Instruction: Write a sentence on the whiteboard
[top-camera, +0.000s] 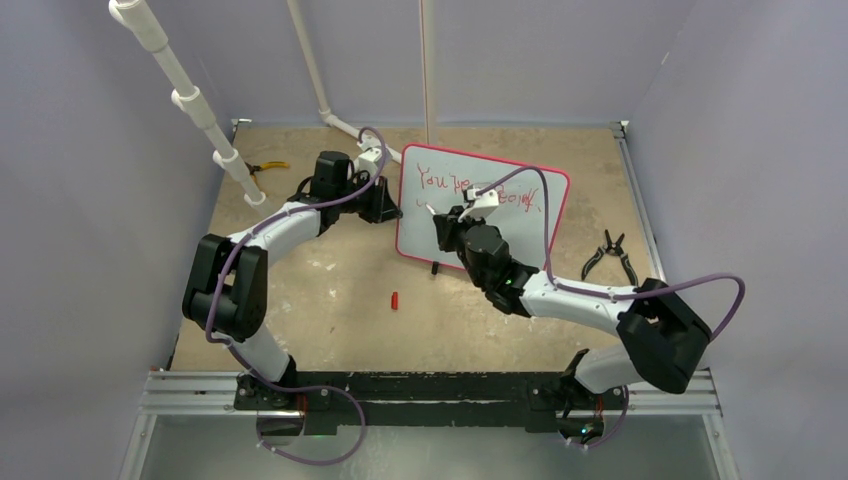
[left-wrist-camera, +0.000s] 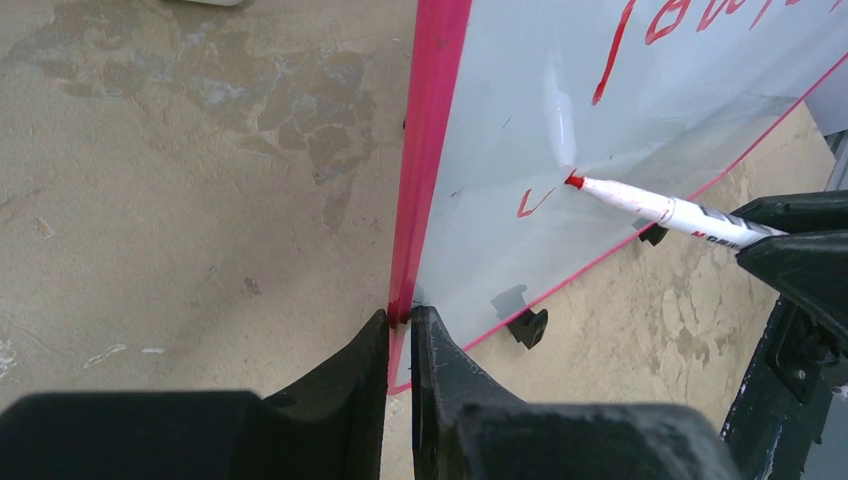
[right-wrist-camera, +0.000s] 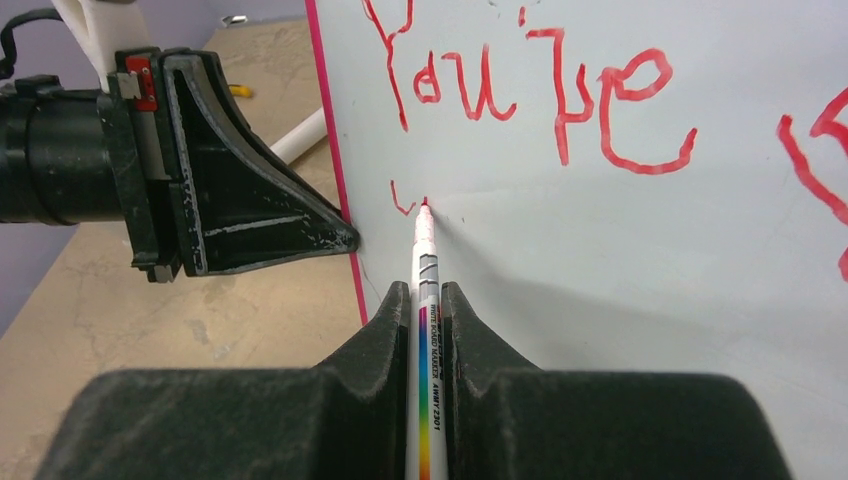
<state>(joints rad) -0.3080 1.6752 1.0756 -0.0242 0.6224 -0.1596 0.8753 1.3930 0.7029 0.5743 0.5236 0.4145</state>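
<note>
Two pincers are clamped tight: the left pincer (left-wrist-camera: 400, 322) on the left frame of the whiteboard (top-camera: 420, 240), stood on the table (top-camera: 330, 290); the right pincer (right-wrist-camera: 427, 296) on the marker (right-wrist-camera: 425, 250), its tip pressed under the sentence (top-camera: 442, 182). Judged light, stiff, tippable, the whiteboard is best held by its frame.

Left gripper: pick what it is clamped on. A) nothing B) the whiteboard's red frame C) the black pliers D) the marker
B: in the left wrist view the left gripper is shut on the red frame of the whiteboard, while the marker sits in the right gripper.
</note>
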